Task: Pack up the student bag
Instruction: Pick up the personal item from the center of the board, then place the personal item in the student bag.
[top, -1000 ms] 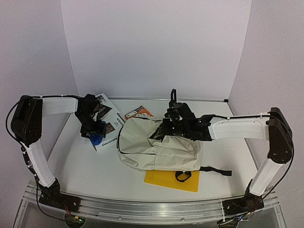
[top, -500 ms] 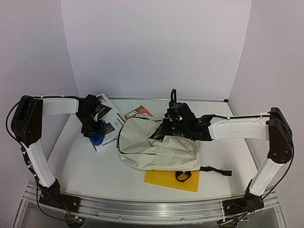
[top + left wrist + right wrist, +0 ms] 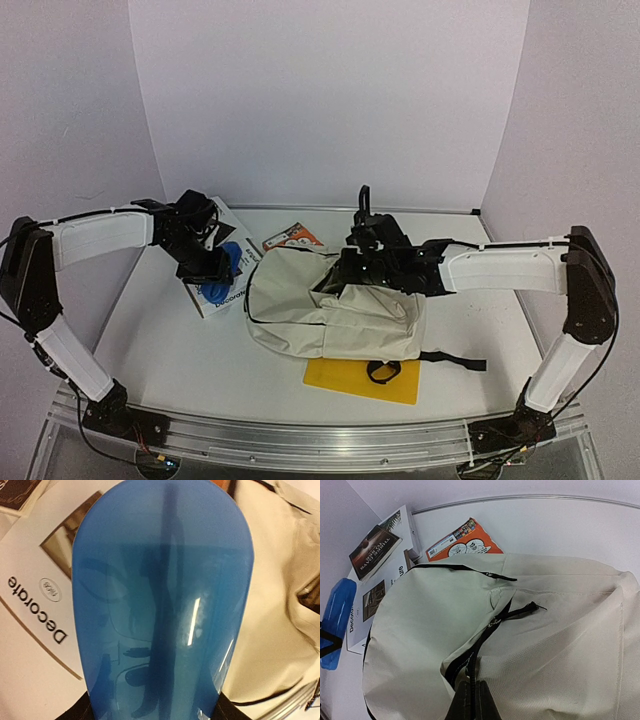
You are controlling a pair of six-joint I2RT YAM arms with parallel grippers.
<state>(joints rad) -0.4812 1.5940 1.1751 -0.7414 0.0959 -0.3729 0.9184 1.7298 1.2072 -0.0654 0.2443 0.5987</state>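
While the student bag [image 3: 330, 305] lies in the middle of the table [image 3: 180, 350], its lower edge over a yellow sheet [image 3: 350, 385], the right gripper [image 3: 471, 700] holds it at the black zipper, jaws pressed together on the edge of the opening, so the mouth stays a little apart toward the left. Next in size is the white Decorate magazine [image 3: 385, 587], beside the bag on the left, with a dark book [image 3: 372, 552] and an orange booklet [image 3: 292, 238] behind it. The change is on my left side: a second ago the left gripper [image 3: 222, 270] was low on the magazine with wider jaws; now they are narrowed on the blue translucent case [image 3: 162, 605], and the arm has risen and swung toward the bag. I judge the pick succeeded. What remains is to carry the case into the opening, which looks narrow.
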